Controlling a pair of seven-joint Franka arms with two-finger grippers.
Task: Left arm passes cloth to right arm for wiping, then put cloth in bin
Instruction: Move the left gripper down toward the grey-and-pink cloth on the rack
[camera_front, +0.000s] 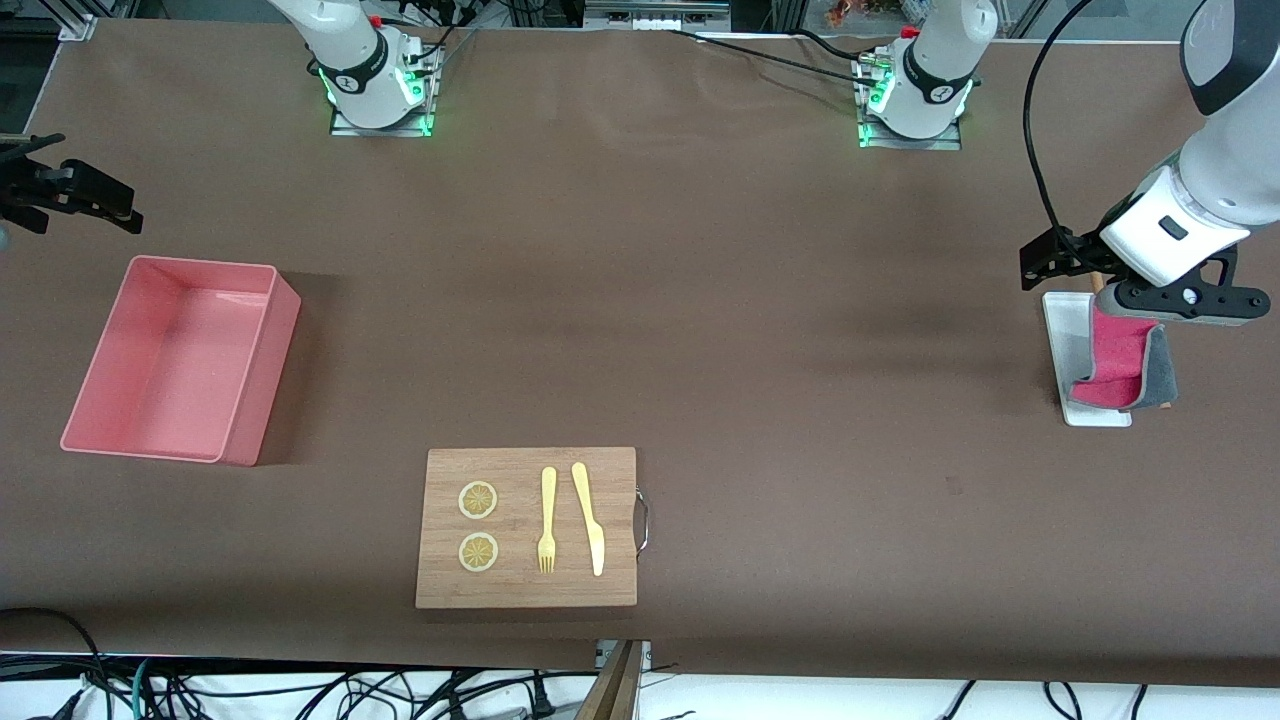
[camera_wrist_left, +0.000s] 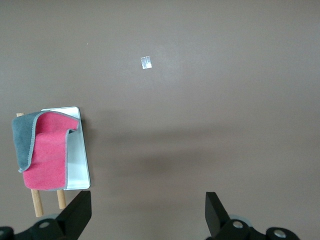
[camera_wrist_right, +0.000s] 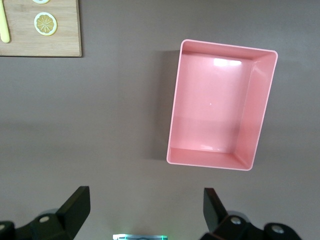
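Two lemon slices, a fork and a knife lie on the board, lower centre. Middle left, the bin sits on the surface. Middle right, the cloth drapes over a rack on a white tray; the left claw hangs above, fingers apart. Upper left, the right claw waits, fingers apart.

I see a matt brown table cover with faint creases. The bin looks like smooth plastic — glossy inside, catching light. The cloth is soft and fuzzy — crimson face, grey back. The cutting board shows wood grain, matt finish.
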